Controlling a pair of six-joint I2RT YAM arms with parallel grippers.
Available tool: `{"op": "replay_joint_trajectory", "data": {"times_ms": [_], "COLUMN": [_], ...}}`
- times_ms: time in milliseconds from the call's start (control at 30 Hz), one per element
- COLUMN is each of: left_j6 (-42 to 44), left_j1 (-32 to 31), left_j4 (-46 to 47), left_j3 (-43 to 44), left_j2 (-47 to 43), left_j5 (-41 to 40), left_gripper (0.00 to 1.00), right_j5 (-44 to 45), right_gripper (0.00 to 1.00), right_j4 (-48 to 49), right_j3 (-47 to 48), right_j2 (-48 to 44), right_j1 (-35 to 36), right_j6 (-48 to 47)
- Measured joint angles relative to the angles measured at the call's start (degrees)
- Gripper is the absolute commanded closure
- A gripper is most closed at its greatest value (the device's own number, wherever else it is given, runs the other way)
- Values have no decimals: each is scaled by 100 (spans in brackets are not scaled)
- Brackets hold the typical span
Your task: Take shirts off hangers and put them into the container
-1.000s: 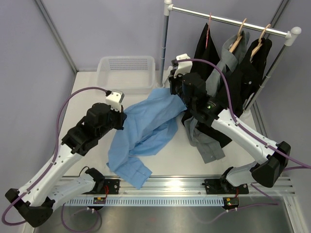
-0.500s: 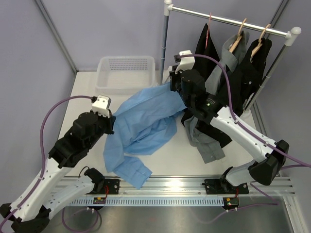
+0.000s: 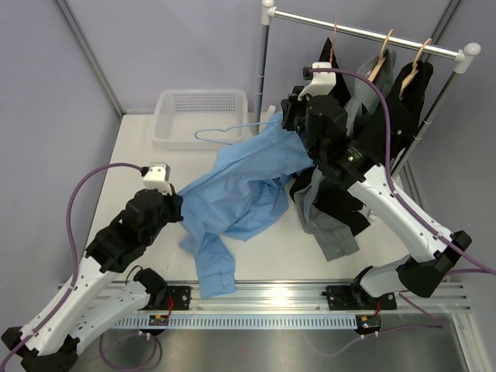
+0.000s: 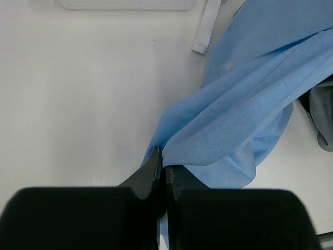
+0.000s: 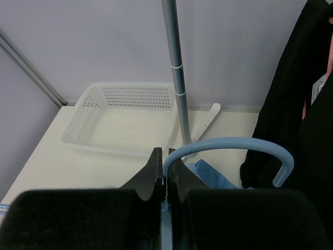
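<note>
The table [image 3: 267, 252] shows open white surface along its left side, between the basket and the left arm. The rail [image 3: 364, 32] stands at the far right, its upright pole just beside the basket's right rim. The hung shirts [image 3: 407, 101] trail onto the table beneath the right arm.

The light blue shirt [image 3: 240, 194] lies diagonally across the middle, one sleeve reaching the near edge. The basket [image 3: 174, 141] sits in the far left corner, apart from the shirt.

The blue hanger [image 3: 225, 129] projects left above the basket's near rim. The right end effector [image 5: 165, 156] is clamped on its wire. The left end effector [image 4: 162, 161] is pinched narrow on the shirt's left edge.
</note>
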Motion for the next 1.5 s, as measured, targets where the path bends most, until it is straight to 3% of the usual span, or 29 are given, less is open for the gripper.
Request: {"op": "replay_joint_trajectory", "data": {"times_ms": [167,267,300,433,533,900,1100,1500], "left_j6": [-234,-177,-131,173,437,1178,1276,1425], "left_j1": [2,2,2,7,20,28,31,31], "left_j4": [13,35,37,26,-37,-229,-332,-457], "left_j3": [-98,-166,-173,-179,-68,1233,1355,1316], "left_j2": [120,107,72,-267,-566,-1056,-964,656], "left_j5": [162,439,522,881,1145,1683,1812,2334], "left_gripper": [100,73,57,16,4,2,3,23], "right_j5": [-424,-831,-964,-1386,-1626,-1991,-2190,-2667], "right_gripper": [100,100,100,100,100,100,100,100], "right_j4": [-24,66,120,415,627,1088,1222,1440], "right_j3": [-2,-2,-4,-105,-352,-1410,-1528,-1528], "right_j2": [-216,-343,-382,-533,-610,-162,122,195], "right_j1": [-50,-81,-83,-11,138,640,721,946], "right_j6": [181,236,234,203,184,-63,-273,-680]}}
